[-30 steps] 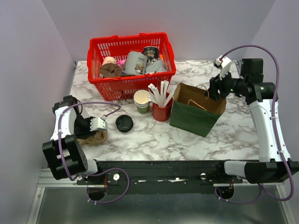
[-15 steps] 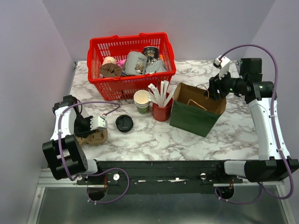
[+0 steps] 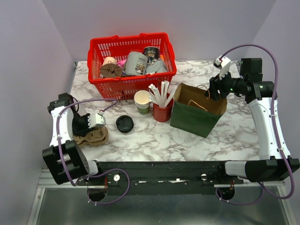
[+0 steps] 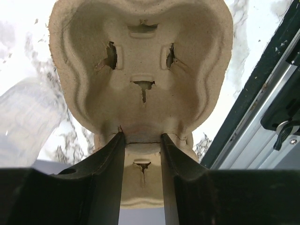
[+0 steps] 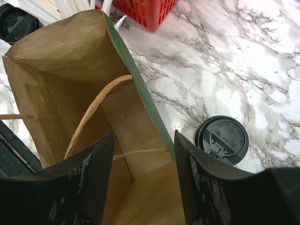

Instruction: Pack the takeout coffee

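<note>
I cannot make out a lidded green cup, the takeout coffee, for certain. A round black lid (image 5: pixel 221 139) shows on the marble just beyond the paper bag's green wall, and what is under it is hidden. The bag (image 3: pixel 197 112), green outside and brown inside (image 5: pixel 56 70), stands open at centre right. My right gripper (image 3: pixel 216 89) hovers over its far rim, open, its fingers either side of that wall and a handle (image 5: pixel 144 140). My left gripper (image 3: pixel 95 123) is shut on the middle rib of a brown pulp cup carrier (image 3: pixel 92 137), which fills the left wrist view (image 4: pixel 142 138).
A red basket (image 3: pixel 99 56) of cups stands at the back. In front of it are a lidless green cup (image 3: pixel 142 101), a red cup of white sticks (image 3: pixel 162 112) and a loose black lid (image 3: pixel 124 123). The table's front rail (image 4: pixel 262 108) runs close by the carrier.
My left gripper has narrowed onto the carrier's rib, and the left arm has risen a little. The right arm has stayed put.
</note>
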You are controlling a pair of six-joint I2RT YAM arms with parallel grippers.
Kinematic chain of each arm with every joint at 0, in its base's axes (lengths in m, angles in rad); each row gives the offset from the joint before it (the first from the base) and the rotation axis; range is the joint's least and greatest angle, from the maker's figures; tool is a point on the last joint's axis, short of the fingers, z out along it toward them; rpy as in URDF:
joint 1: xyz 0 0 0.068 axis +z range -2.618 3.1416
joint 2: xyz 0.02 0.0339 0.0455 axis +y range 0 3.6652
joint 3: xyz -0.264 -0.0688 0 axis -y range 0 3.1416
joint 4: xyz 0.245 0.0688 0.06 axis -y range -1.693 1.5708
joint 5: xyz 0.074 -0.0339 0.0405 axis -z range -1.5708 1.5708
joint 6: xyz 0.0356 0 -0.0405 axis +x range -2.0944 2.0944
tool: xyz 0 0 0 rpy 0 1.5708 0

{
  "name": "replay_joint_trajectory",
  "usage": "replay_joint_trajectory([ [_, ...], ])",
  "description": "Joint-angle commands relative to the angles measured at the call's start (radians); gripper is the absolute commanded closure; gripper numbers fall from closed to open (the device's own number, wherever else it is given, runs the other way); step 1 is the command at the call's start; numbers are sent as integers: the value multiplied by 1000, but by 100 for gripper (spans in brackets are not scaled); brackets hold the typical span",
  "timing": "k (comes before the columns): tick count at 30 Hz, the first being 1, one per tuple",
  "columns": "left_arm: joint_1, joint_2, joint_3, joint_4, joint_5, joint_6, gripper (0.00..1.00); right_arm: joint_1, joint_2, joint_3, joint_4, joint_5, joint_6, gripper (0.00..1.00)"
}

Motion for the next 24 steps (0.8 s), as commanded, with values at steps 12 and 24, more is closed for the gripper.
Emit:
replay_joint_trajectory([
  [12,-8,-140,221,-221,264,-100,100,-5,7,116,-58,-12,-78,36],
  [24,-226,-213,347,-17,596,-641,100,-5,93,243,-292,-122,-291,34],
])
